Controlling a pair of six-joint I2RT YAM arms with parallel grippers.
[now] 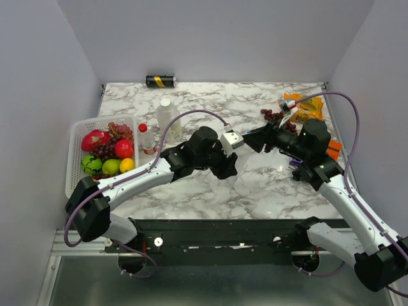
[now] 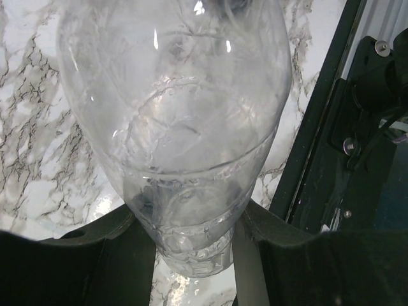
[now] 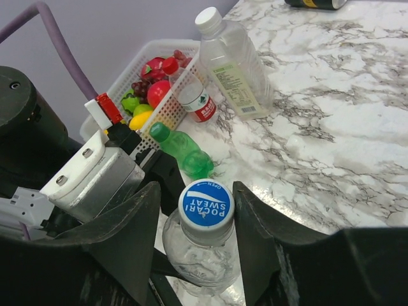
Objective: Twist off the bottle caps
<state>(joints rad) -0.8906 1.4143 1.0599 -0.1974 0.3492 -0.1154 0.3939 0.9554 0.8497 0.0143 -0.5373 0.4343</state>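
Observation:
My left gripper is shut on the lower body of a large clear bottle, held above the table's middle. Its blue and white cap faces my right gripper. The right jaws straddle the cap: the right finger touches it and a small gap shows on the left. A second large clear bottle with a white cap stands by the basket. A small clear red-labelled bottle stands beside it. A small green bottle stands on the table.
A white basket of fruit sits at the left edge. A black-and-gold can lies at the back wall. Grapes and orange snack bags lie at the back right, close behind my right arm.

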